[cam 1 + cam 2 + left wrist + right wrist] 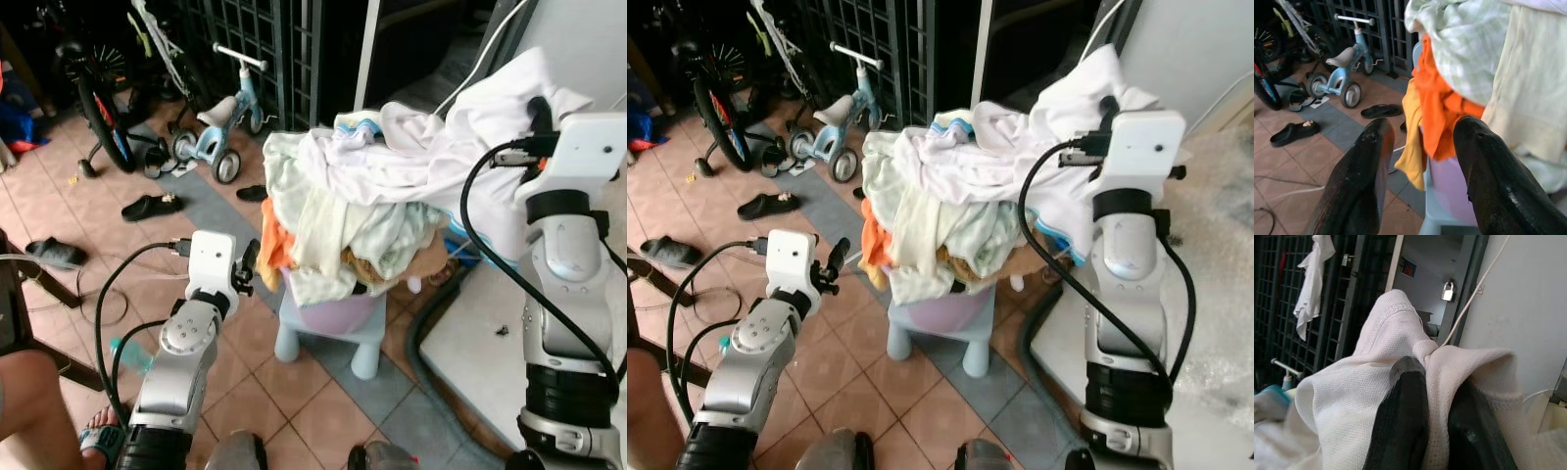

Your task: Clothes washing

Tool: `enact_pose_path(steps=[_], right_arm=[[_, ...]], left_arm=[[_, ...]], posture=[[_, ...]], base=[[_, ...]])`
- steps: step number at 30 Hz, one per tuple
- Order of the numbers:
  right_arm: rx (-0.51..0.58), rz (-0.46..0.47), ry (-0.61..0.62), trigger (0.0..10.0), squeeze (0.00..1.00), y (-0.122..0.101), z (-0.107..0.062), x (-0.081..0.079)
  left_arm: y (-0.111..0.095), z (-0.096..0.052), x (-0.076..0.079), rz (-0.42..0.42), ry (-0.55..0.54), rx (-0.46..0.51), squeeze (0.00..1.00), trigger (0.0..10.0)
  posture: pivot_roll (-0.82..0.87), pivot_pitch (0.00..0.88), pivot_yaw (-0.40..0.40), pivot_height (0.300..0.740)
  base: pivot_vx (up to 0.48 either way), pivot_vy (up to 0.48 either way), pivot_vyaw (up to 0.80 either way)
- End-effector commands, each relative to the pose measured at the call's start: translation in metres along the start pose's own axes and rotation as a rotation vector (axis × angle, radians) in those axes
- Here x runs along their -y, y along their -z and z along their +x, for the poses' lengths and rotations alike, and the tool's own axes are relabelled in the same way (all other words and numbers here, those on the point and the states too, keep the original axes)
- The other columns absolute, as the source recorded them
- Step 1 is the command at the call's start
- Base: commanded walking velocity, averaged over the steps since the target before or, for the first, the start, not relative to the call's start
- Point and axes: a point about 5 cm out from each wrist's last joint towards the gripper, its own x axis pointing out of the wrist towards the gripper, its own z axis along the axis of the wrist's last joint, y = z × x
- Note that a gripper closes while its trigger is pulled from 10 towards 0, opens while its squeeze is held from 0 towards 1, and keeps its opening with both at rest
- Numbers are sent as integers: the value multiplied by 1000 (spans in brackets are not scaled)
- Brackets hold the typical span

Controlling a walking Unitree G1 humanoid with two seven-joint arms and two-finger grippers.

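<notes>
Down low on my left side, my left gripper [251, 262] waits with its fingers wide apart, close to the orange cloth [273, 245]. Higher up, my right gripper [1437, 431] pinches the white shirt [460, 127] on the clothes pile [343, 215] in the purple tub [338, 311].

Blue stool [361, 338] carries lavender basket [338, 313] of clothes [362, 191].

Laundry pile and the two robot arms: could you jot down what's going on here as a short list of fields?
pile: clothes heaped over a lilac basket on a pale blue stool
right gripper: raised, shut on white garment lifted from the pile's top
left gripper: open, low beside the pile, facing orange cloth
floor: tiles, sandals, child's tricycle
person: leg at the left edge
</notes>
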Motion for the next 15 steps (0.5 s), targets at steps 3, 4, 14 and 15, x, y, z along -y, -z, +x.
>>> enact_pose_path(steps=[3,4,14,15], right_arm=[[2,-26,1,0,0,-1,-3,0],[-8,-41,8,0,0,2,-4,1],[-46,-35,-20,0,0,11,-19,-10],[-51,-27,-19,0,0,12,-20,-10]], left_arm=[[4,-2,-2,11,-15,-12,0,10000],[4,-2,-2,7,-17,-11,0,10000],[2,-4,-9,-56,-40,14,0,10000],[1,-3,-9,-55,-42,17,0,10000]], posture=[[-74,0,5,740],[-74,0,5,740],[-75,0,-1,740],[-74,0,-1,740]], base=[[-180,0,0],[0,0,0],[0,0,0],[0,0,0]])
